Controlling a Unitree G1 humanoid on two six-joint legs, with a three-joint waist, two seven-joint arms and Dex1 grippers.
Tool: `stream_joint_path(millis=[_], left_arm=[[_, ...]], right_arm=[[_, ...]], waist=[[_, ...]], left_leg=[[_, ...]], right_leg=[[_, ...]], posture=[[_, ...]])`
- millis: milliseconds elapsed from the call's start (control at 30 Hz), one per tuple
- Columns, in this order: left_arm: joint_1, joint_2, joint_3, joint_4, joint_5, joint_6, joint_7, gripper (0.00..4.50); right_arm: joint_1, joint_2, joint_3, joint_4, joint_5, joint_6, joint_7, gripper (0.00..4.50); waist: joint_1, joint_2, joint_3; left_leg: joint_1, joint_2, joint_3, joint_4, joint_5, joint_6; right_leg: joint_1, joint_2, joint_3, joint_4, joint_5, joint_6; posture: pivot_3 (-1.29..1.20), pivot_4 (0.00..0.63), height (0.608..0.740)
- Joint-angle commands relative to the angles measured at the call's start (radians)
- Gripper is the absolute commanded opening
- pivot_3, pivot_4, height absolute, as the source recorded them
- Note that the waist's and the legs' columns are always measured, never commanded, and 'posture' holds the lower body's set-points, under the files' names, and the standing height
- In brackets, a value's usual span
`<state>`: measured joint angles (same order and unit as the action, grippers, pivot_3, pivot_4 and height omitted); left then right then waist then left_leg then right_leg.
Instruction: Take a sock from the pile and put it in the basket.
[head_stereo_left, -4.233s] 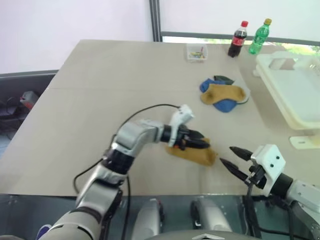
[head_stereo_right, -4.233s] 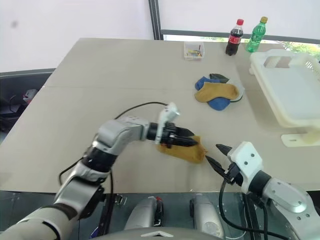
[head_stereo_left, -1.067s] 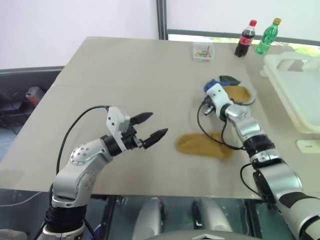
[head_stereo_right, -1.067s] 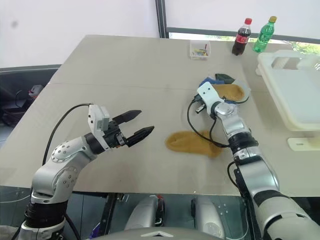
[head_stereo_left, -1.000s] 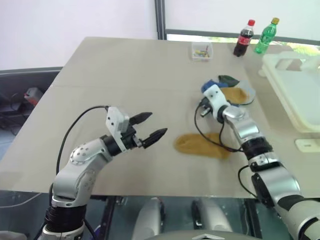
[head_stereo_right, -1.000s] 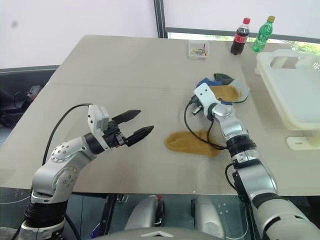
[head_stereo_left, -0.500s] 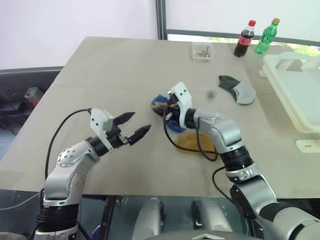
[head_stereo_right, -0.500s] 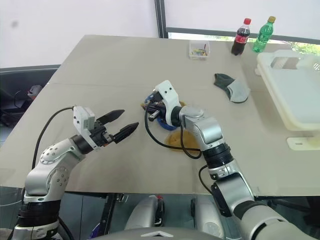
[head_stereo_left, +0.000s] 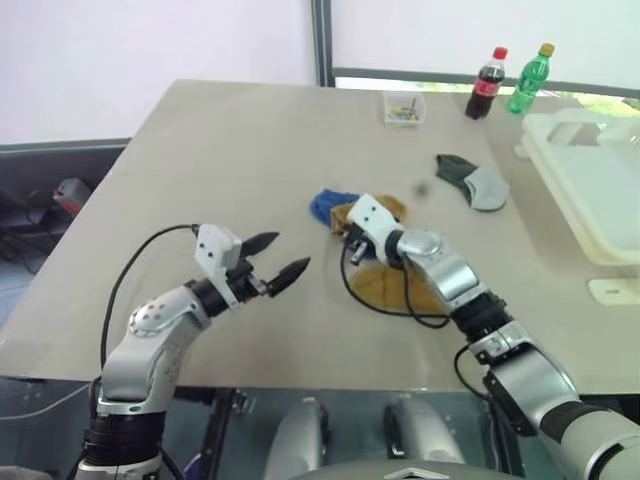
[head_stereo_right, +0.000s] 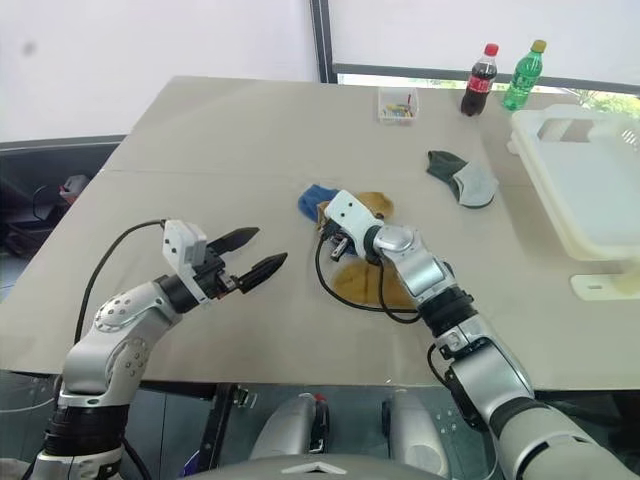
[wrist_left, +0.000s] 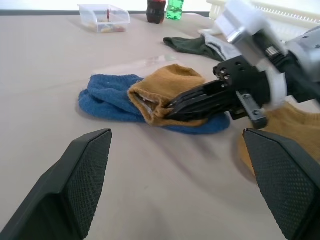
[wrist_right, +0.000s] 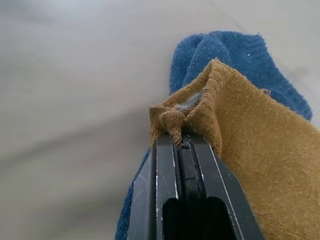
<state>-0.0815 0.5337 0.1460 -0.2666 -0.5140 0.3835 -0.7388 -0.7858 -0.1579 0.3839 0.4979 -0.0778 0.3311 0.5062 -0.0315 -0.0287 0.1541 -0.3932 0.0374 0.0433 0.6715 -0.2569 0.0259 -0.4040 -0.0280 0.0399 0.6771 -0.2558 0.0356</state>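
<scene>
My right gripper (wrist_right: 182, 141) is shut on the cuff of a mustard-yellow sock (wrist_left: 167, 90), near the middle of the table. That sock lies partly over a bright blue sock (head_stereo_left: 325, 204). What is left of the pile, a dark green and grey sock (head_stereo_left: 470, 181), lies further back to the right. A second mustard sock (head_stereo_left: 405, 288) lies flat under the right forearm. My left gripper (head_stereo_left: 290, 253) hangs open and empty, a short way left of the blue sock. The cream-white basket (head_stereo_left: 600, 185) stands at the table's right edge.
At the table's far edge stand a small clear box (head_stereo_left: 403, 107), a cola bottle (head_stereo_left: 485, 82) and a green bottle (head_stereo_left: 530, 77). A small white piece (head_stereo_left: 612, 290) lies in front of the basket. The right arm's black cable loops over the flat mustard sock.
The right gripper has dragged the mustard and blue socks from the pile leftwards to the table's middle. The green and grey sock stayed behind. The left gripper has moved left and opened wider.
</scene>
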Motion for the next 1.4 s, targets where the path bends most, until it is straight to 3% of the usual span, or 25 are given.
stream_joint_path(millis=[33,333,500,700,900,1133,1400], left_arm=[[-0.028,0.002,-0.002,-0.036,-0.002,-0.005,0.003,4.50],[-0.037,-0.004,-0.010,-0.037,0.004,-0.005,0.009,4.50],[-0.048,-0.010,-0.018,-0.028,0.008,-0.008,0.009,4.50],[-0.062,-0.012,-0.022,-0.010,0.012,-0.017,0.005,4.50],[-0.080,-0.025,-0.033,0.010,0.019,-0.024,-0.001,4.50],[-0.094,-0.030,-0.039,0.028,0.025,-0.032,-0.009,4.50],[-0.090,-0.034,-0.042,0.029,0.027,-0.039,-0.012,4.50]], right_arm=[[-0.004,-0.074,-0.019,0.208,-0.085,-0.022,-0.082,0.02],[-0.123,-0.214,-0.064,0.551,-0.139,-0.197,-0.169,0.02],[-0.167,-0.251,-0.117,0.614,-0.126,-0.271,-0.176,0.02],[-0.161,-0.232,-0.247,0.511,-0.013,-0.284,-0.087,0.02],[-0.120,-0.204,-0.385,0.298,0.143,-0.101,-0.010,0.02],[-0.100,-0.201,-0.472,0.196,0.230,0.022,-0.005,0.02],[-0.077,-0.182,-0.518,0.051,0.318,0.125,0.002,0.02]], waist=[[0.003,0.000,-0.001],[0.022,-0.001,-0.001],[0.020,-0.001,-0.001],[0.015,0.001,0.000],[0.013,0.003,0.002],[0.014,0.004,0.002],[0.014,0.005,0.003]], left_leg=[[0.000,0.000,0.000,0.000,0.000,0.000],[0.003,-0.001,-0.001,-0.001,0.000,0.001],[0.001,-0.001,-0.001,-0.002,0.000,0.001],[-0.003,0.000,-0.003,-0.003,0.000,0.001],[-0.009,0.001,-0.003,-0.006,0.000,0.001],[-0.022,0.001,-0.003,-0.007,0.000,0.001],[-0.022,0.001,-0.002,-0.007,0.000,0.001]], right_leg=[[0.000,0.000,0.000,0.000,0.000,0.000],[0.005,-0.002,-0.001,-0.004,-0.001,-0.001],[0.006,-0.005,-0.002,-0.008,0.000,-0.001],[0.004,-0.005,-0.002,-0.012,0.001,0.001],[-0.002,-0.005,-0.001,-0.013,0.001,0.001],[-0.015,-0.005,-0.002,-0.013,0.001,0.002],[-0.015,-0.004,-0.003,-0.014,0.001,0.002]], posture=[[0.00,0.150,0.740],[0.00,0.150,0.740],[0.00,0.150,0.740],[0.00,0.150,0.740],[0.00,0.150,0.740],[0.00,0.150,0.740],[0.00,0.150,0.740]])
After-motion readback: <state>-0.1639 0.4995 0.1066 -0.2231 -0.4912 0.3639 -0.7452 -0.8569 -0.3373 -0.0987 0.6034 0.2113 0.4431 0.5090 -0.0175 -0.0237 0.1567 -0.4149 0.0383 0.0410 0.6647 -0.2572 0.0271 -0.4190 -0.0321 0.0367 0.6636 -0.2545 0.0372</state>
